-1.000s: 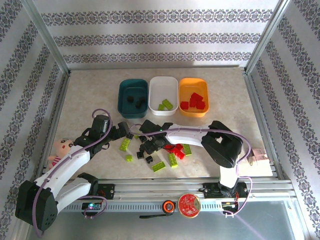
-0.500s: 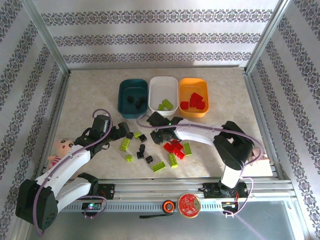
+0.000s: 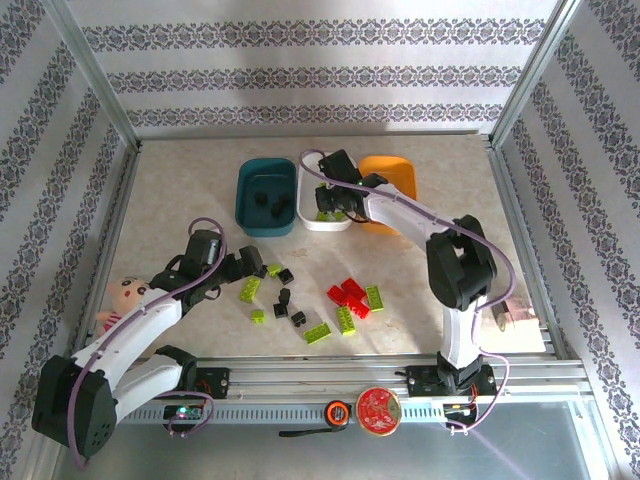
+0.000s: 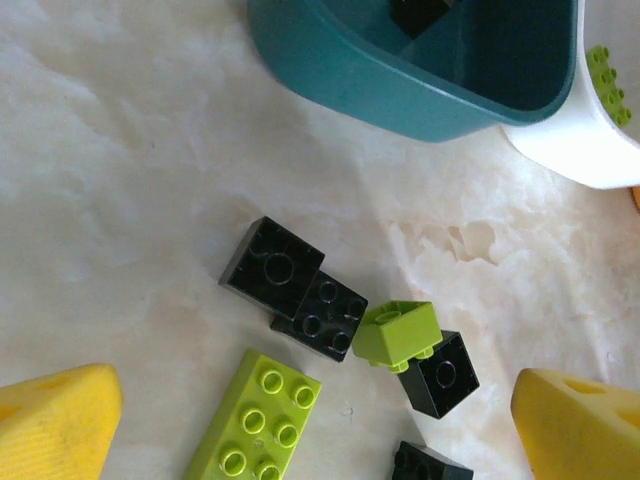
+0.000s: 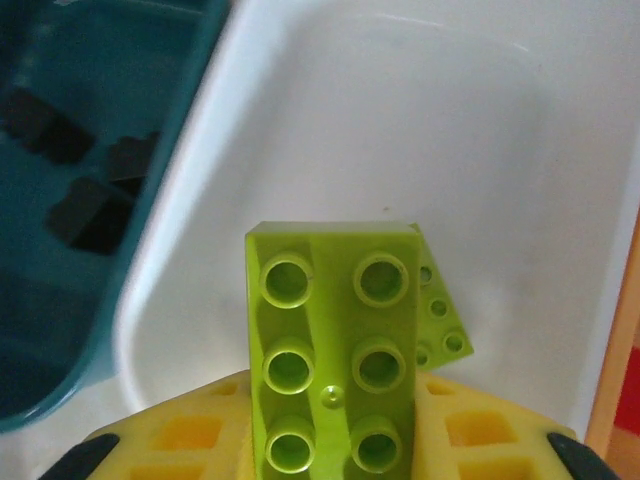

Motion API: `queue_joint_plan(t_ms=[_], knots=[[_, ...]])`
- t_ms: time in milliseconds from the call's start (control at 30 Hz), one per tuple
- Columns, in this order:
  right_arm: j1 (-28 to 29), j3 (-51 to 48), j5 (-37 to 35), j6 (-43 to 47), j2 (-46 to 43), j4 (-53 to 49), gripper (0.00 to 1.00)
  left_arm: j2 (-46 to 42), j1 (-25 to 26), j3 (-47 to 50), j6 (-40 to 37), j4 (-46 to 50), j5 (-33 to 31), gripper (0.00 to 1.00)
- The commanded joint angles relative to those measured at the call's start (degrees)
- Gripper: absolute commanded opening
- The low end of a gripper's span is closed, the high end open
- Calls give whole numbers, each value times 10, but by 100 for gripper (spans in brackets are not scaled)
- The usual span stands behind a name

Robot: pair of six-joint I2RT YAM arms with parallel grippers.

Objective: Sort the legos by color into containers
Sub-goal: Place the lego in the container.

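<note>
My right gripper [image 5: 335, 425] is shut on a lime green lego [image 5: 335, 350] and holds it over the white container [image 5: 400, 130], where another lime lego [image 5: 443, 322] lies. In the top view that gripper [image 3: 330, 203] hangs over the white container [image 3: 327, 166], between the teal container [image 3: 266, 195] and the orange container [image 3: 397, 172]. My left gripper [image 4: 315, 440] stands open, low over loose legos: black ones [image 4: 275, 268], a small lime one [image 4: 397, 333] and a lime six-stud one [image 4: 255, 420]. Red legos [image 3: 348, 293] lie mid-table.
A small doll [image 3: 125, 297] lies at the left edge beside my left arm. A round red disc [image 3: 379, 408] sits on the front rail. Metal frame posts and patterned walls close in the table. Black legos [image 5: 90, 215] lie in the teal container.
My right gripper closed on a lime lego at the pile and carried it back to above the white container. The left arm has stayed put, open.
</note>
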State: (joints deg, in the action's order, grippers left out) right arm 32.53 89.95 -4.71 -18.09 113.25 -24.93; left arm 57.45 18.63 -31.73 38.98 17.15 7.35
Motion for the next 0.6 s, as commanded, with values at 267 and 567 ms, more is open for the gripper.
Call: queue_joint_plan(t_ms=[267, 567], knots=[[-26, 73, -8, -24, 47, -29, 78, 68, 43, -41, -38, -7, 44, 95], [-26, -47, -17, -27, -37, 8, 83, 162, 167, -103, -78, 39, 12, 84]])
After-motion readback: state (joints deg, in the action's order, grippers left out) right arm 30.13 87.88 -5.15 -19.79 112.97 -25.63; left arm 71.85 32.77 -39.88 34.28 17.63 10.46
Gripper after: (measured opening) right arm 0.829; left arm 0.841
